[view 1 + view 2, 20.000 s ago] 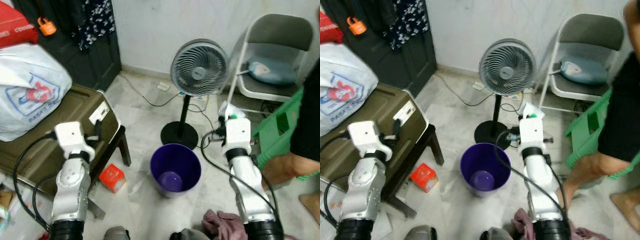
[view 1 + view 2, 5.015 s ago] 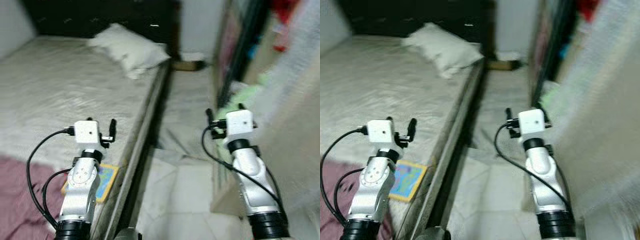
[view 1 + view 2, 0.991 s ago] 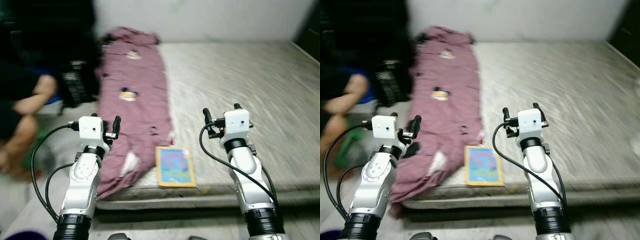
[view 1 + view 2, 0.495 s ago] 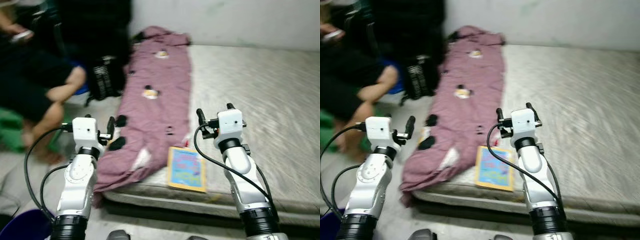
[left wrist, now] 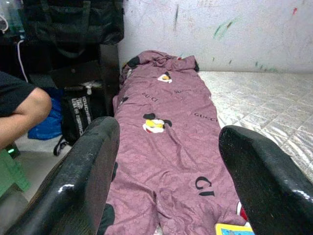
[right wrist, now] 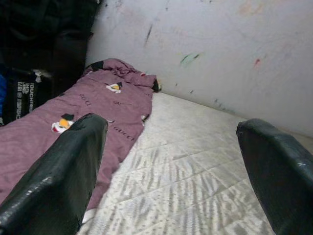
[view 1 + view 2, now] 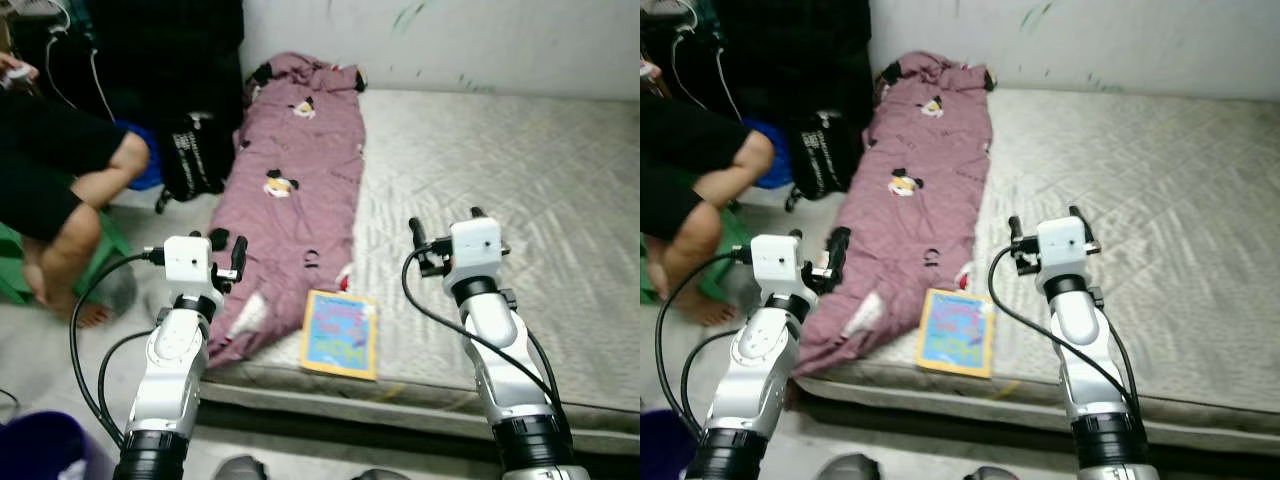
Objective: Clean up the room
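With both the left claw and right claw spread and empty above the bed, grabbing the maroon sheet risks dragging the adjacent book off the bed edge.

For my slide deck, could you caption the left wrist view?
Open left gripper faces a purple blanket laid along the mattress.

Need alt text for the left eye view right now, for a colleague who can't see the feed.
A maroon blanket lies along the left side of a bare mattress, with a colourful book beside it near the front edge. Both grippers, left and right, are raised with jaws open. A person sits at left.
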Controlling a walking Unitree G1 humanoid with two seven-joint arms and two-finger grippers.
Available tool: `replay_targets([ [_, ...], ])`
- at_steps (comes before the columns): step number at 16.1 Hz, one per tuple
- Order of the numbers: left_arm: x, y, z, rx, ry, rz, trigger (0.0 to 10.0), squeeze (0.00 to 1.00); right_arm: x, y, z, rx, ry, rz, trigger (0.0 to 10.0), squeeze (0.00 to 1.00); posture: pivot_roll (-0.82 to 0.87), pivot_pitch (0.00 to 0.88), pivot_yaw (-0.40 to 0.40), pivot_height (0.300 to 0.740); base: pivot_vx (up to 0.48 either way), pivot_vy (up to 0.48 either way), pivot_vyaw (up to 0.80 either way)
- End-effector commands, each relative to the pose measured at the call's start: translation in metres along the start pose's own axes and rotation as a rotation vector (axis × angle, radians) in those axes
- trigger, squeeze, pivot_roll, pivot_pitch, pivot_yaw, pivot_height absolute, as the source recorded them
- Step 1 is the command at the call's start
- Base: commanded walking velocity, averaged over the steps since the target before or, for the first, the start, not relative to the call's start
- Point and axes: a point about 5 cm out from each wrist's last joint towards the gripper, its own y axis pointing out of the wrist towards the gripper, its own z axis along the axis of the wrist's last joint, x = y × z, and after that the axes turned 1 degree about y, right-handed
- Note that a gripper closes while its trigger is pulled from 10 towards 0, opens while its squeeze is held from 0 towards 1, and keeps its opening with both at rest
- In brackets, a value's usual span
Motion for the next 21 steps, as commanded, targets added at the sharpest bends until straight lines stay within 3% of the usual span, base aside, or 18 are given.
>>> replay_targets([
  [1, -0.0087, -0.0001, 0.0002, -0.006, 0.008, 0.026, 10.0, 0.0, -0.0069, 0.0028, 0.0048, 0.016, 0.01, 0.018, 10.0, 0.0, 0.0, 0.0, -0.018, 0.74, 0.0, -0.259, 0.0],
  [6, -0.0086, -0.0002, 0.0, -0.007, 0.007, 0.023, 10.0, 0.0, -0.007, 0.0026, 0.0049, 0.018, 0.008, 0.018, 10.0, 0.0, 0.0, 0.0, -0.018, 0.74, 0.0, -0.259, 0.0],
  [10, -0.0084, -0.0001, -0.0002, -0.008, 0.007, 0.024, 10.0, 0.0, -0.0068, 0.0027, 0.0046, 0.017, 0.008, 0.018, 10.0, 0.0, 0.0, 0.0, -0.018, 0.74, 0.0, -0.259, 0.53],
  [21, -0.0077, 0.0002, -0.0003, -0.008, 0.007, 0.021, 10.0, 0.0, -0.0069, 0.0029, 0.004, 0.014, 0.009, 0.021, 10.0, 0.0, 0.0, 0.0, -0.018, 0.74, 0.0, -0.258, 0.0],
])
